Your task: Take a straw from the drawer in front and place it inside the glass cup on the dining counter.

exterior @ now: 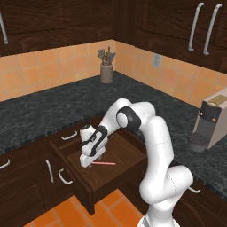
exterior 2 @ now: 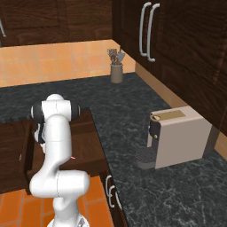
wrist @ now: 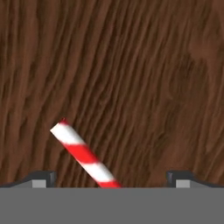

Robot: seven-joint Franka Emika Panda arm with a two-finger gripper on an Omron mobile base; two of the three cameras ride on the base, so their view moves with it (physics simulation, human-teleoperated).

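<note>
A home kitchen, rendered rather than real.

Black speckled granite counter [exterior: 53,111] runs along an orange tiled backsplash [exterior: 40,71] into a far corner, where a utensil holder [exterior: 106,71] stands. Dark wood cabinets [exterior 2: 177,44] with long silver handles hang above, a beige coffee machine [exterior 2: 177,137] sits at right, and an open drawer [exterior: 111,164] overhangs orange floor tiles.

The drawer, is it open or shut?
Open. The drawer is pulled out from the cabinet, so its wooden floor shows, with the straw lying flat inside under the open gripper.
</note>
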